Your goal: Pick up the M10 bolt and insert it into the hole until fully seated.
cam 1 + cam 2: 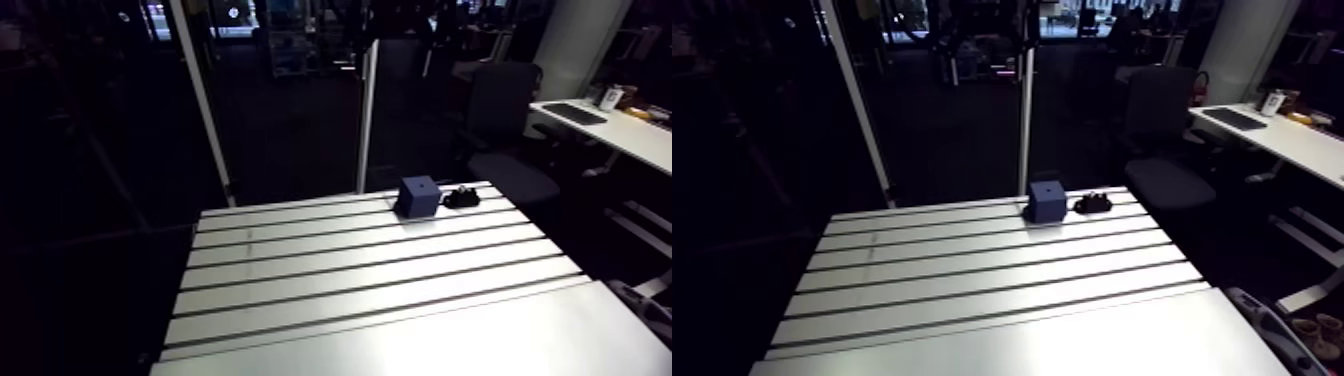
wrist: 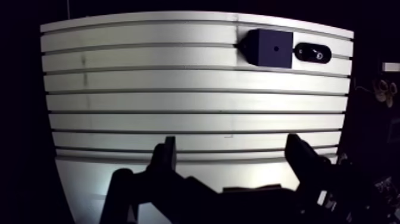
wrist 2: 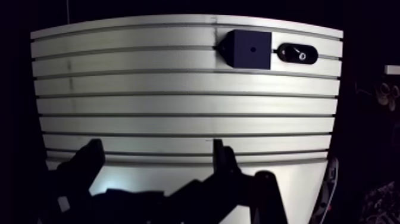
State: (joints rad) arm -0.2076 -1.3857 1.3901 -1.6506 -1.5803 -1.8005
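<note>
Well, my hand (image 2: 232, 152) hangs above the near part of the surface (image 1: 380, 290), tipped so that it looks down and forward across the slots. In the wrist view my two dark fingers (image 2: 168, 158) stand spread wide, with only bare slotted metal showing between them. They grip nothing and touch nothing.

The blue block (image 1: 418, 196) sits well ahead of my hand, close to the far edge of the surface and a little off my midline. In the arm view it lies in the upper middle of the frame, slightly right of centre. It stands flat on the aluminium, and a small round hole (image 2: 275, 47) shows in its upper face.

The M10 bolt (image 1: 461, 197) lies just beside the block, on its right in the arm view and also at the far edge of the surface. It shows as a pale spot in a small dark holder in the wrist view. It is too small for me to make out its head or thread. It is in the holder, not in the hole, and it is well apart from my fingers.

The slots run across in front of my hand, from one side of the surface to the other.
</note>
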